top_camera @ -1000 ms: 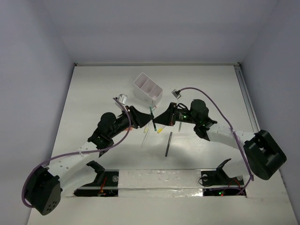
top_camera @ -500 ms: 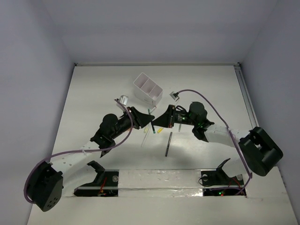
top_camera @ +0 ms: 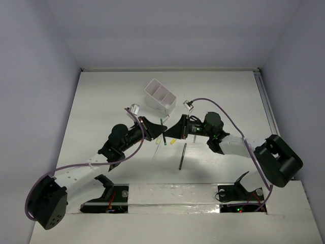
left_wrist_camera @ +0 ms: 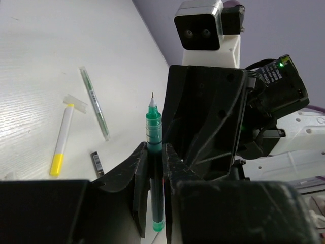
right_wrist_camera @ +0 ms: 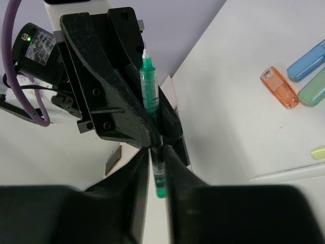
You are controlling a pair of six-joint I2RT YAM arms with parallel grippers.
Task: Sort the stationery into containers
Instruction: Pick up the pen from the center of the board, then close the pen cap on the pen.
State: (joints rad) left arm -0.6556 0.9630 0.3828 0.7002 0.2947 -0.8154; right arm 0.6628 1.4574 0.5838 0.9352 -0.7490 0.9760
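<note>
While the left fingers and the right fingers both pinch the green pen from opposite sides above the table, its long axis lies about level between them, just short of the white container.

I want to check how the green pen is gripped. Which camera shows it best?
The left wrist view: the green pen shows full length, tip up in the picture, clamped between the left fingers. The right wrist view shows it too, its blunt end between the right fingers. The top view gives only a thin sliver.
</note>
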